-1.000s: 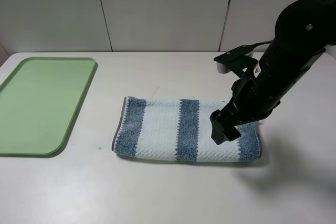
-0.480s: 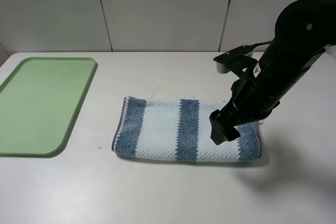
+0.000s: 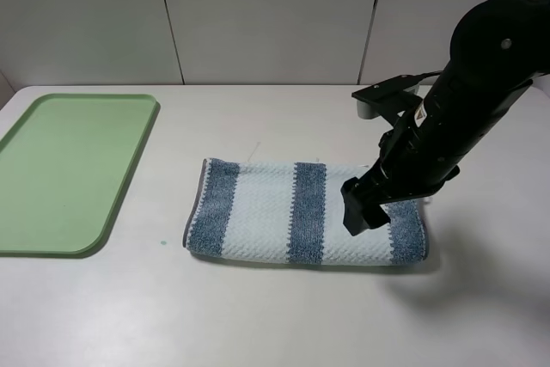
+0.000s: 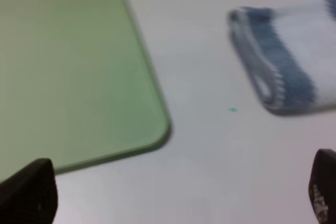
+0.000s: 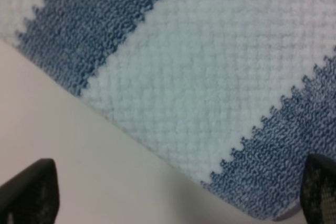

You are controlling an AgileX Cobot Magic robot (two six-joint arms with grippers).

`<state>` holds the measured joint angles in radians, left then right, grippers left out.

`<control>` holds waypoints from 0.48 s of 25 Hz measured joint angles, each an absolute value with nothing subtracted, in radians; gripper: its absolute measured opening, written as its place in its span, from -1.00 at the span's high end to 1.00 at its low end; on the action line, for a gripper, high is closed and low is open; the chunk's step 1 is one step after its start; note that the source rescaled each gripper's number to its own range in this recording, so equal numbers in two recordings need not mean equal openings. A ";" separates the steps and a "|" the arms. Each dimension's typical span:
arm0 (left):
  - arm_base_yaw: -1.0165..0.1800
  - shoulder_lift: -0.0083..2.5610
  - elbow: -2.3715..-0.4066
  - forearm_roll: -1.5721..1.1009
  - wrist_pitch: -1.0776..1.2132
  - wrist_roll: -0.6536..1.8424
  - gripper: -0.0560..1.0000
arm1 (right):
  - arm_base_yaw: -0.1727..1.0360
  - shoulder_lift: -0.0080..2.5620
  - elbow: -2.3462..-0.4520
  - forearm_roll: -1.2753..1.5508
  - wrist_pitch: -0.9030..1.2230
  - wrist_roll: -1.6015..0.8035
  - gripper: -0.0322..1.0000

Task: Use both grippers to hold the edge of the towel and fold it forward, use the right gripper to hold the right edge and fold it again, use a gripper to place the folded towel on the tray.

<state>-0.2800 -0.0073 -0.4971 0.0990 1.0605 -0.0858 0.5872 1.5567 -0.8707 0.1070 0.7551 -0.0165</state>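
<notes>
The first fold looks done: the towel (image 3: 301, 211) lies doubled on the table (image 3: 258, 324), centre-right of the frame, its long axis running left to right. The right gripper (image 3: 363, 212) hovers over the towel's right end, fingers (image 5: 29, 190) spread, gripping nothing. The left gripper (image 4: 176, 195) also gapes empty. The second fold and the move to the tray (image 3: 69, 169), at left, remain.

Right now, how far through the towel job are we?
First fold looks done: the towel lies doubled in a strip. In hand: the right hand hovers open over its right end. Left: the second fold and the move to the tray.
</notes>
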 joint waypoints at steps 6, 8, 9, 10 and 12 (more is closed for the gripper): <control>-0.061 -0.007 -0.497 0.099 1.060 -0.086 -0.91 | 0.587 1.557 -0.871 0.107 0.731 0.076 -1.00; -0.007 -0.007 -0.497 0.099 1.060 -0.086 -0.91 | 0.587 1.557 -0.871 0.107 0.728 0.096 -1.00; 0.011 -0.007 -0.497 0.099 1.060 -0.086 -0.91 | 0.587 1.557 -0.871 0.107 0.723 0.107 -1.00; 0.030 -0.007 -0.497 0.099 1.060 -0.086 -0.91 | 0.587 1.557 -0.871 0.107 0.717 0.117 -1.00; 0.053 -0.007 -0.497 0.099 1.060 -0.086 -0.91 | 0.587 1.557 -0.871 0.107 0.703 0.128 -1.00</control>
<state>0.0532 -0.0073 -0.4971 0.0990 1.0605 -0.0858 0.5872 1.5567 -0.8707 0.1070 0.7030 0.1283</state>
